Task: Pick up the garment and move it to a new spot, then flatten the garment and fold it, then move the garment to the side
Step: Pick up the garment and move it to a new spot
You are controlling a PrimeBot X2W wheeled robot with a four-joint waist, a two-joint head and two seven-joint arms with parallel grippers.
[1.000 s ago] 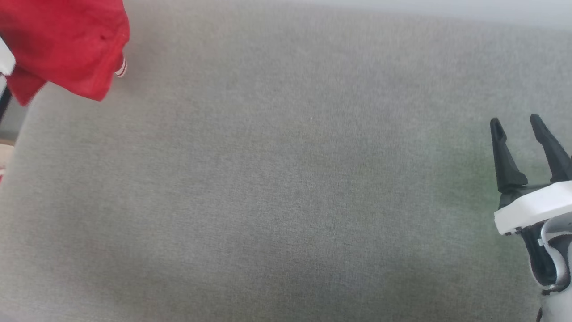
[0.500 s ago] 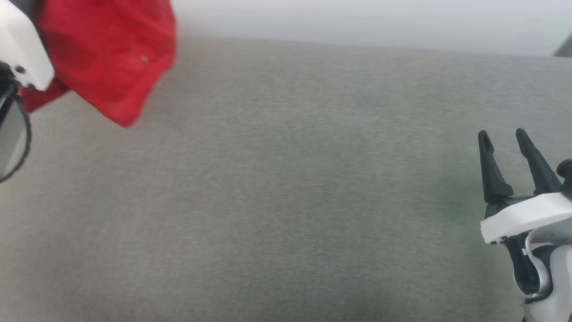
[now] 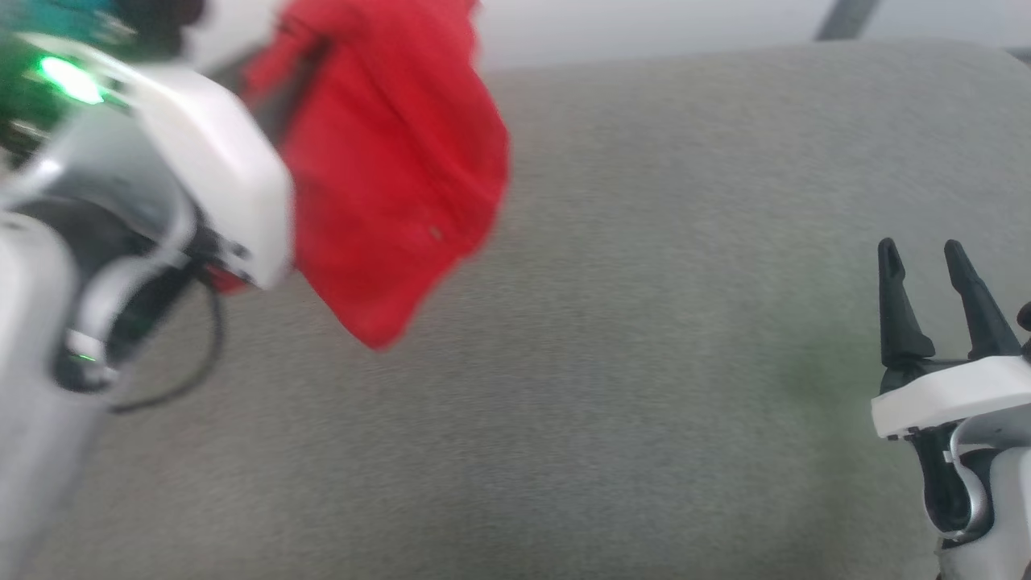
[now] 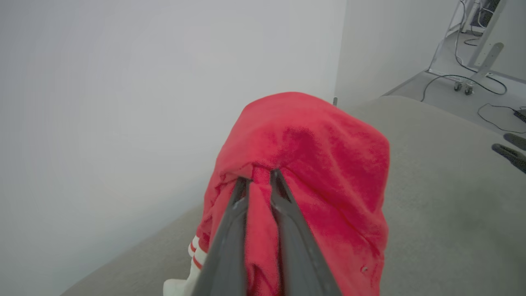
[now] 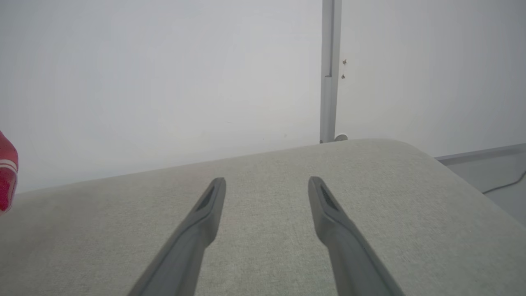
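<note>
Swung inward since a second ago in the head view, the left arm [image 3: 209, 185] carries the red jersey [image 3: 403, 185] above the grey upholstered surface [image 3: 644, 322], well apart from the spread, empty right claw [image 3: 922, 254]. Left wrist view: the left claw [image 4: 259, 176] pinches a bunched fold; cloth droops beyond it, soft, light, limp. Right wrist view: striped trim [image 5: 7, 166] far left of the claw. Probably regrip at shoulders or hem corners.

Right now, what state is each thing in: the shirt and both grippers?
shirt: bunched up, hanging from the left gripper.
left gripper: shut on a fold of the shirt.
right gripper: open, holding nothing, above the grey cushion.
</note>
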